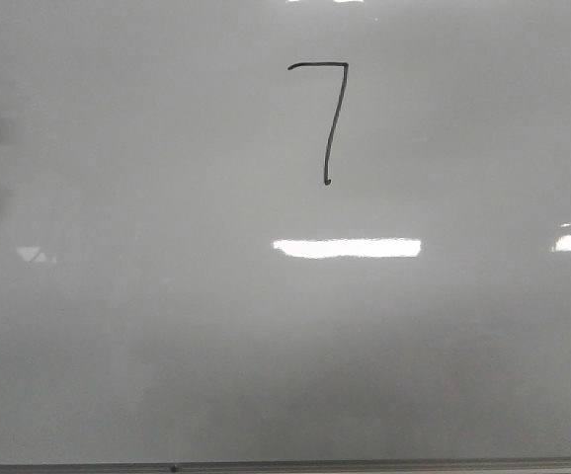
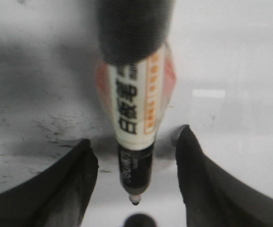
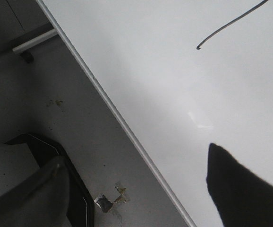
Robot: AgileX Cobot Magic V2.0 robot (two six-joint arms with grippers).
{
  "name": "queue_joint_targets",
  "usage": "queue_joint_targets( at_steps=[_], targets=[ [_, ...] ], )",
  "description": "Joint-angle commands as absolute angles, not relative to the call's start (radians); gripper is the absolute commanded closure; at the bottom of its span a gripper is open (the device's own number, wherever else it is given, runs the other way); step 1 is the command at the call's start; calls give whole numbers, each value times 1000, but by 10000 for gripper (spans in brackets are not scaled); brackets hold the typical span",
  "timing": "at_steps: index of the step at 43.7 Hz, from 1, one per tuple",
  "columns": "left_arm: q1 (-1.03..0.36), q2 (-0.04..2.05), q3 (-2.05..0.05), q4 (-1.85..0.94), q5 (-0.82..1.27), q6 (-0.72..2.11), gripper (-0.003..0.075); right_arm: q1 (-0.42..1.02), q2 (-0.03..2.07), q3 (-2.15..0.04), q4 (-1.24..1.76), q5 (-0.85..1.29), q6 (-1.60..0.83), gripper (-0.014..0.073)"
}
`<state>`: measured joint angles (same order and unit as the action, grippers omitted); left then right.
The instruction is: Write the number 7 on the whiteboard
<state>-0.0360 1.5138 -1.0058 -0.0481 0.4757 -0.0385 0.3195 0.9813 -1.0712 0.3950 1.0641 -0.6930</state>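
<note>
Front view, near to far: thin grey frame edge (image 1: 266,466) low, then glossy pale grey-white whiteboard (image 1: 167,326) with bright glare bars; thin black hand-drawn number 7 (image 1: 327,118) upper centre. My left gripper (image 2: 135,158) spread, black fingers (image 2: 65,189) flanking white-orange marker pen (image 2: 134,109); grasp unclear. My right gripper (image 3: 146,189): spread, empty. Stained grey floor (image 3: 80,123) beside board.

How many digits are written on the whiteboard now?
1: the number 7, upper middle of the whiteboard in the front view. Nothing else is written there.

Both end effectors — left (image 2: 134,184), right (image 3: 141,189) — show plain black fingers (image 2: 61,189), broad below and tapering toward blunt tips.
</note>
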Motion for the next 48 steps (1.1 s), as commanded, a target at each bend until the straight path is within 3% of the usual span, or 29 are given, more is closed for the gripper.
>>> queue_joint_targets(
  at_steps=[1,12,23,40,48],
  targets=[
    [-34,1492,-1052,-13,438,-43,306,311,965,-1101,415,1013,-692,-20],
    [-34,1407,-1161,48,693,-43,307,311,881,-1102,330,1007,-512,-20],
    [-60,1177,-1166,48,769,-25,312,311,761,-1101,128,1040,-183,-20],
    [-373,790,-966,54,829,-13,312,311,605,-964,111,1019,-123,-20],
    [-415,621,-818,54,837,-15,312,311,590,-917,105,1012,-123,-20]
  ],
)
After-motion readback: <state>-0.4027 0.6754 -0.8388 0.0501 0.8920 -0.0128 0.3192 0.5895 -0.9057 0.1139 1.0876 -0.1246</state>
